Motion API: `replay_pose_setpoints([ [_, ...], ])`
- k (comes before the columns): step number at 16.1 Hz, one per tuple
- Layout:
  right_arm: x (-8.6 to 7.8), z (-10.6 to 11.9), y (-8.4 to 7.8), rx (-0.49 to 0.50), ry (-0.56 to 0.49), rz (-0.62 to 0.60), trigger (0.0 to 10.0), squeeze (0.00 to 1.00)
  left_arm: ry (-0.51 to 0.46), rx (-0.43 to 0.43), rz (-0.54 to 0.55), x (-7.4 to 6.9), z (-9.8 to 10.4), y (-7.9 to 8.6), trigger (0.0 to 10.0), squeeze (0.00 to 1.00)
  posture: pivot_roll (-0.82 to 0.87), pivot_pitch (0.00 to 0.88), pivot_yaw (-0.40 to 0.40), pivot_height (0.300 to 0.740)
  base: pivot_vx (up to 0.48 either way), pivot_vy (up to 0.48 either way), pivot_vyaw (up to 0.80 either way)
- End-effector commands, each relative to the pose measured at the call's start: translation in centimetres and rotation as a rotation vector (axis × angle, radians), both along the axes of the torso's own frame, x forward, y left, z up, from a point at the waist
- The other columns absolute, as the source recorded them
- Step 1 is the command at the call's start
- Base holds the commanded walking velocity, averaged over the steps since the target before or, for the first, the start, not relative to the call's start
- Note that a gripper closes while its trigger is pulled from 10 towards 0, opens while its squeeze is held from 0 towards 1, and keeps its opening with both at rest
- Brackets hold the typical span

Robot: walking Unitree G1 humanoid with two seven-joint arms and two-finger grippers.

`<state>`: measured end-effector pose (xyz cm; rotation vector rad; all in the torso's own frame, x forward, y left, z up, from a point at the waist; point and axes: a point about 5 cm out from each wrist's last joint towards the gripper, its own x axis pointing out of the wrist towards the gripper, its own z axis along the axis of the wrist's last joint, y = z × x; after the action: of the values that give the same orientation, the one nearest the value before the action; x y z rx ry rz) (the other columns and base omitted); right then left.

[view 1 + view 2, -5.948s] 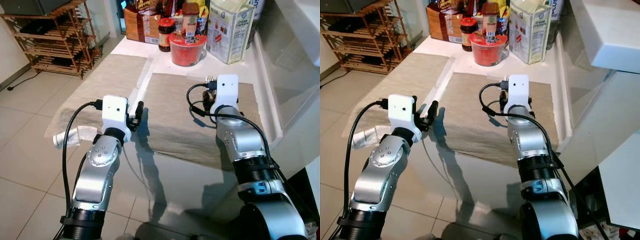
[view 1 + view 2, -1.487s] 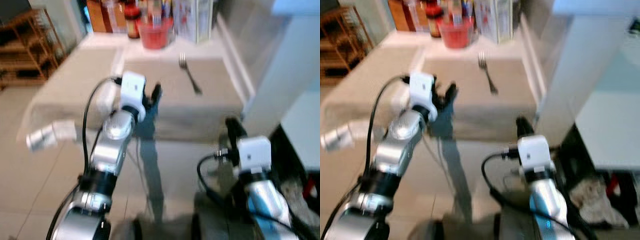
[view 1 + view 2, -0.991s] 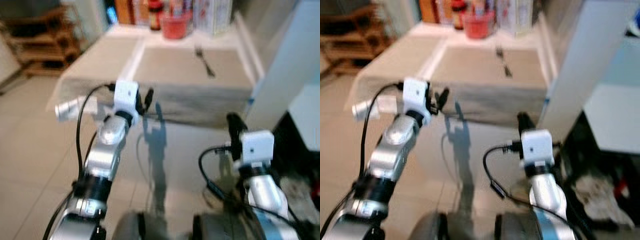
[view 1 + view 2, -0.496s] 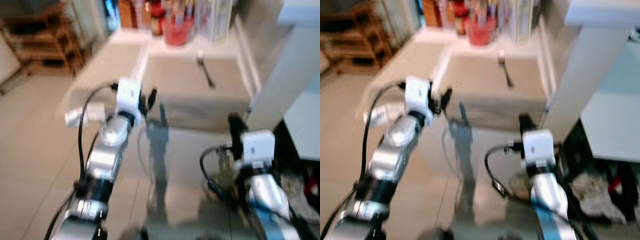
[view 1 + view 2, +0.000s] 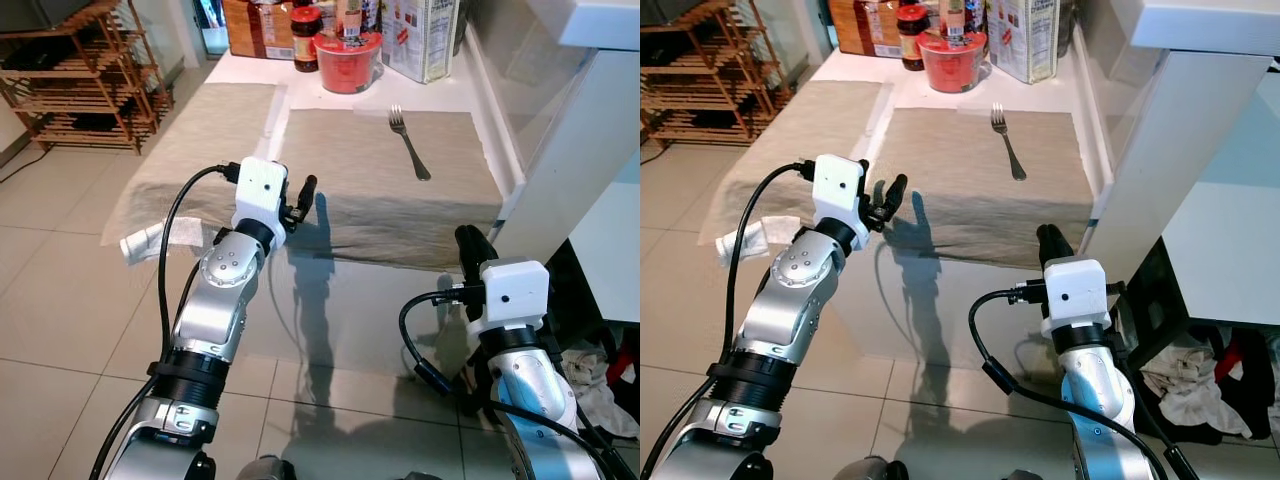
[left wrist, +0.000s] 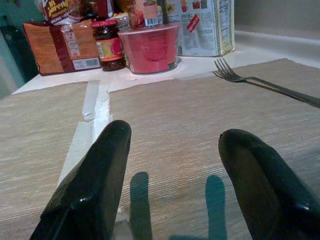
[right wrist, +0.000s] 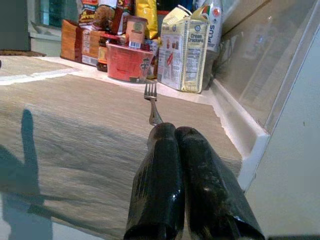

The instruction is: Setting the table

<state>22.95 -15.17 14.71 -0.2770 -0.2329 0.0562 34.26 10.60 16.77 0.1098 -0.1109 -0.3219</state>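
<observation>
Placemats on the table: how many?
2. One placemat lies on the robot's right half of the table, with the fork on it. The other placemat lies beside it on the left, a white strip of table between them.

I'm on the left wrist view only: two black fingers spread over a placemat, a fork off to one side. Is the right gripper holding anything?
Observer: No. The right gripper is shut with nothing between its fingers, held short of the table's near edge.
Operator: Where does the fork lie?
Observer: The fork lies on the right-hand placemat, tines toward the red container.
Operator: Anything left of my arm?
Observer: A crumpled white wrapper lies at the left placemat's near corner.
</observation>
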Motion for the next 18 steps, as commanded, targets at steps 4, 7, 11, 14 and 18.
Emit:
replay_pose_setpoints([
  [4,0.03,0.08,0.21,-0.019,-0.012,0.015,10.0,0.00,-0.013,0.000,-0.013,-0.01,0.23,-0.23,10.0,0.00,-0.08,0.028,0.064,0.740,0.000,-0.280,0.00],
  [7,-0.02,-0.04,0.30,-0.024,-0.009,0.019,10.0,0.00,-0.016,-0.002,-0.014,-0.02,0.30,-0.26,10.0,0.00,-0.08,0.027,0.064,0.740,0.000,-0.469,0.00],
  [11,0.00,-0.10,0.34,-0.029,-0.008,0.022,10.0,0.00,-0.019,-0.003,-0.015,0.01,0.36,-0.27,10.0,0.00,-0.08,0.028,0.063,0.740,0.000,-0.469,0.00],
  [14,0.02,-0.15,0.34,-0.034,-0.010,0.025,10.0,0.00,-0.012,-0.013,-0.010,0.11,0.32,-0.21,10.0,0.00,-0.08,0.028,0.063,0.740,0.000,-0.456,0.00],
  [18,-0.02,-0.20,0.38,-0.036,-0.010,0.025,10.0,0.00,-0.029,-0.018,0.028,0.31,0.55,0.21,10.0,0.00,-0.08,0.033,0.065,0.740,0.064,-0.181,0.00],
])
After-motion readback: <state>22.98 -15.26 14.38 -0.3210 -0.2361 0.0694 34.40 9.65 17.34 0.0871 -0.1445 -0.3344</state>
